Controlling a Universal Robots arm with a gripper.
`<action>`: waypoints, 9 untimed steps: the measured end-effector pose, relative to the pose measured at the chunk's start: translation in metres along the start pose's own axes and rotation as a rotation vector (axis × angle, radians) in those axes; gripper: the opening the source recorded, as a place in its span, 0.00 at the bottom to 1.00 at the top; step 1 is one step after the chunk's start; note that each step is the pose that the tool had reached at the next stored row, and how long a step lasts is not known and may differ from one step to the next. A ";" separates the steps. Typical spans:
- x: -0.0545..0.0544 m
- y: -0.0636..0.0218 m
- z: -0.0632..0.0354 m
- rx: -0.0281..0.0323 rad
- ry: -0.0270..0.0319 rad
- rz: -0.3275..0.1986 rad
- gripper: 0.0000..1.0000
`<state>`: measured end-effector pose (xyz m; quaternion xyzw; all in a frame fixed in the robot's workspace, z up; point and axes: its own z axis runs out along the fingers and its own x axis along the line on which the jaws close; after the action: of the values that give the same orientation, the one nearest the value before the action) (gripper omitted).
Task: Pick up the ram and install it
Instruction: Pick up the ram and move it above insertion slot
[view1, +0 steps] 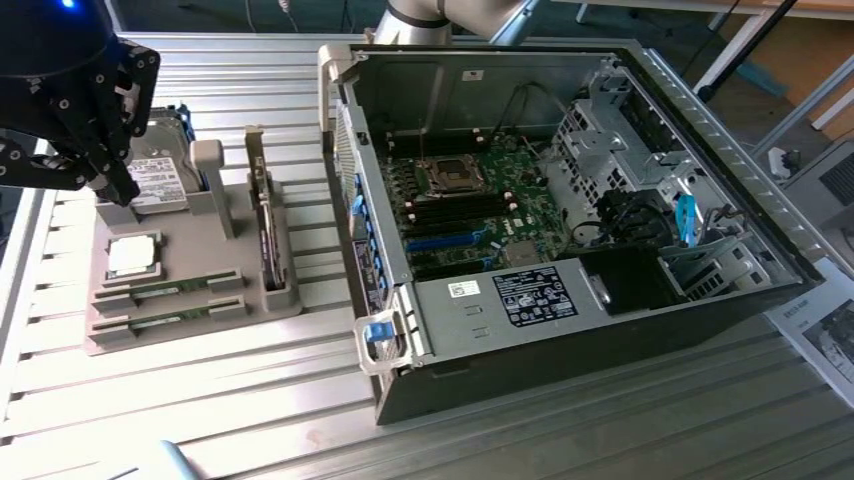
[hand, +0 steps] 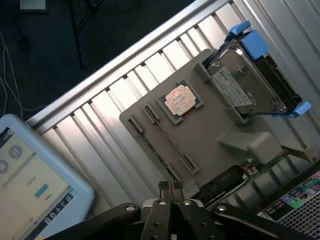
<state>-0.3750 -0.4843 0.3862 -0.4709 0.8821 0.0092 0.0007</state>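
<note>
The black two-fingered tool is closed right up, fingertips meeting, with nothing between them. It hangs above the far end of a grey moulded plastic tray. There it is over the silver hard drive in blue rails that stands at that end.

The ram, two narrow green circuit-board sticks, lies in parallel slots along the tray's near edge, well apart from the tool. Between them a square silver processor chip sits mid-tray. The tray rests toward the exterior view's left edge of the ribbed aluminium counter, beside an open black computer case with a green motherboard.

The pick looks not yet begun. Done well, it calls for parted fingers coming down square over the middle of one stick. They should pinch its flat faces clear of the end clips and lift straight so it does not bind.

The drive's white label and the black sticker on the case are too small to read.
</note>
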 end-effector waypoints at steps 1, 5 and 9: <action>0.000 0.0000 0.0001 0.0003 0.0015 -0.032 0.11; 0.000 0.0000 0.0007 0.0014 0.0062 -0.135 0.11; 0.000 0.0000 0.0011 0.0025 0.0105 -0.222 0.11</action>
<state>-0.3750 -0.4843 0.3851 -0.5658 0.8245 0.0055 -0.0023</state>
